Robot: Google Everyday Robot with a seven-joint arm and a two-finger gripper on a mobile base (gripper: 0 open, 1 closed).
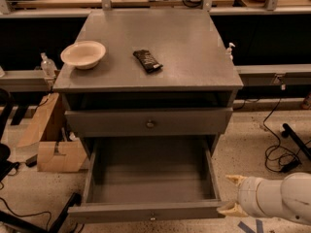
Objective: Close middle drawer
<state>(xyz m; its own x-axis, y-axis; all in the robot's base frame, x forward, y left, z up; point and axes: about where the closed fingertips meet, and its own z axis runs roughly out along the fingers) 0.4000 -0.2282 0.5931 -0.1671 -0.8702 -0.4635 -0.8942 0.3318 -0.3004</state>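
Note:
The grey cabinet (146,42) has a closed upper drawer (97,123) with a taller front and a round knob. Below it the middle drawer (150,174) is pulled far out; it is a wide, deep, empty grey tray with a low front (112,212) and a small centre knob (152,218). My gripper (232,194) is on a white arm at the lower right. It is right beside the drawer's front right corner. Its two tan fingertips (235,179) are spread apart and hold nothing. Any lower drawer is hidden under the open one.
A cream bowl (83,54) and a dark snack bar (147,60) lie on the cabinet top. Cardboard boxes (53,144) stand on the floor at the left. Black cables (279,149) lie on the floor at the right. Benches run behind.

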